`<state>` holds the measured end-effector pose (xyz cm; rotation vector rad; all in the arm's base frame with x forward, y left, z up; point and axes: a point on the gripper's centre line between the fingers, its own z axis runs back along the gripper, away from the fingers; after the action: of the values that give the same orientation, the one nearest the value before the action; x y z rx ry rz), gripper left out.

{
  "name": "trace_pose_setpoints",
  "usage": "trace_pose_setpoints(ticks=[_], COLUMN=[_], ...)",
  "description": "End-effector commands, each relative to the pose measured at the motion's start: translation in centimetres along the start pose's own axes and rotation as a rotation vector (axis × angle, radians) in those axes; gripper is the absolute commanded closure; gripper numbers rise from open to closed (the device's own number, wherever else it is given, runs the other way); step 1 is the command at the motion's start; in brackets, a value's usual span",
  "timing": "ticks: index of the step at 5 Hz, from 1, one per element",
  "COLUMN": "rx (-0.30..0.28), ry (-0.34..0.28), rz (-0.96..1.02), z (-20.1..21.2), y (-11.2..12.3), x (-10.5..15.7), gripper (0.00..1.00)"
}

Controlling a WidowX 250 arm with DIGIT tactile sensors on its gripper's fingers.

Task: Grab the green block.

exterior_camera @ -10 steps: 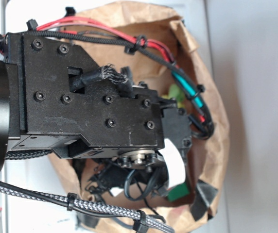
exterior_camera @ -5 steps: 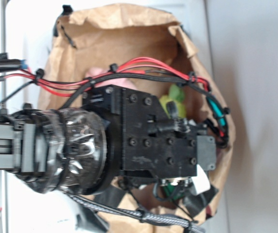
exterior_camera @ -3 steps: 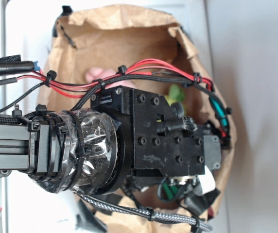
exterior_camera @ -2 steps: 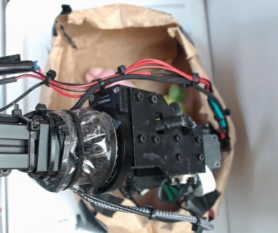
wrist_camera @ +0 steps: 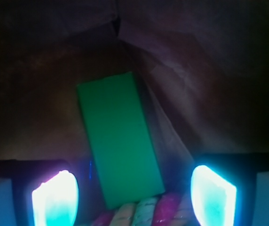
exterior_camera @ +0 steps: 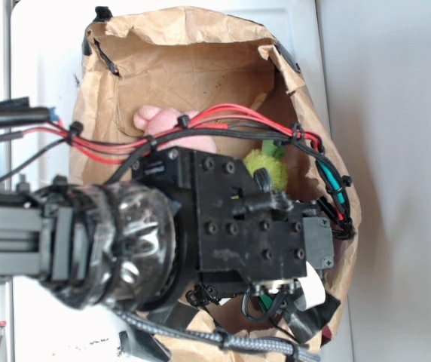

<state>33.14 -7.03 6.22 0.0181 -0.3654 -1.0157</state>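
Crumpled brown paper bag (exterior_camera: 200, 68): lies open on a white surface (exterior_camera: 42, 53); black robot arm reaches inside. Fuzzy lime-green plush toy (exterior_camera: 268, 166) and pink soft toy (exterior_camera: 159, 119): inside the bag, beside the arm's wrist.

Solid dark-green rectangular block (wrist_camera: 120, 136): lies tilted on the bag's floor in the wrist view, between and beyond the fingers, nearer the left one.

Gripper (wrist_camera: 134, 195): glowing fingertips (wrist_camera: 54, 197) spread well apart, closed on nothing. A striped pink-and-white item shows just below the block.
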Motion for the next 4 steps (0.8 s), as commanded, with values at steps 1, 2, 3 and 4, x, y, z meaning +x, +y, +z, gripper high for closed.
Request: trace_pose_setpoints(ticks=[1,2,3,4], rx=[-0.012,-0.043,-0.034,-0.018], ry=[-0.026,-0.013,0.019,0.061], rz=[-0.046,-0.047,-0.049,-0.043], z=[-0.6,-0.9,-2.1,-2.7], y=[-1.7,-2.3,-2.8,-2.8], x=[2.7,2.9,2.7,2.8], gripper=[0.0,0.0,0.0,0.0])
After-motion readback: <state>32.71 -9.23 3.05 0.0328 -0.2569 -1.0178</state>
